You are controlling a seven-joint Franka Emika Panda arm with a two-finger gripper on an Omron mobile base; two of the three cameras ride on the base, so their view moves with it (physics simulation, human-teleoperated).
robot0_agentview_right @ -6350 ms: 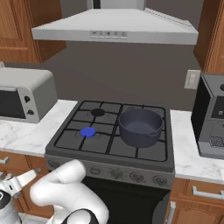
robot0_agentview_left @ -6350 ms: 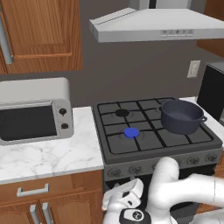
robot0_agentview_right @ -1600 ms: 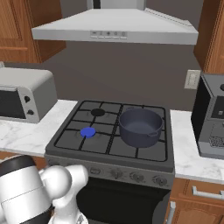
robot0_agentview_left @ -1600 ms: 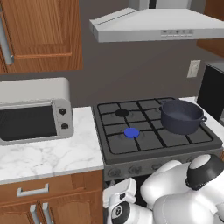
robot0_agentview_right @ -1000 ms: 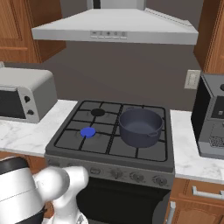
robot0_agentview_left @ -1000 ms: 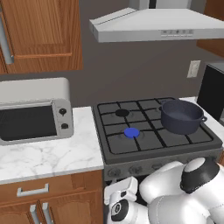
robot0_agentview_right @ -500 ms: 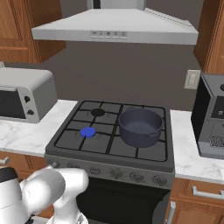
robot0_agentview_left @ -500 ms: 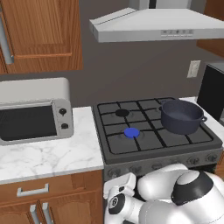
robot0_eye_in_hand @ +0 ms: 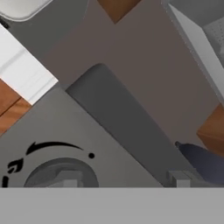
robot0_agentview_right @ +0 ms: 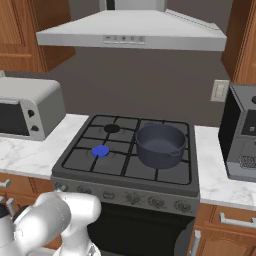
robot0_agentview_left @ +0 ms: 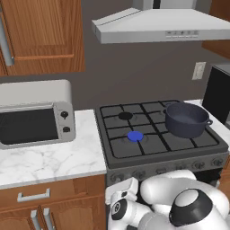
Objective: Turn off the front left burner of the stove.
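Left base view: stove (robot0_agentview_left: 134, 155), dark grey, set between two marble tabletop runs; black grates on top, knob row along its front panel.
Burner (robot0_agentview_left: 135, 136), front left of the stove top, bright blue disc between grate bars; also in right base view (robot0_agentview_right: 100, 151).
Rear left burner (robot0_agentview_left: 125, 116), plain black, just behind the blue one.
Pot (robot0_agentview_left: 186, 119), dark blue, on the right half of the grates; in right base view (robot0_agentview_right: 160, 145) just right of the blue burner.
Toaster oven (robot0_agentview_left: 35, 112), silver, on the left tabletop (robot0_agentview_left: 54, 159), toward its back edge.
Hood (robot0_agentview_left: 166, 28), grey, above the stove.
Coffee machine (robot0_agentview_right: 242, 132), dark, on the right tabletop.
Pincer: low before the panel's left end. Hand view: knob (robot0_eye_in_hand: 61, 173) close up at the bottom, a black arc mark around it; fingertips hidden, so open or closed cannot be told.
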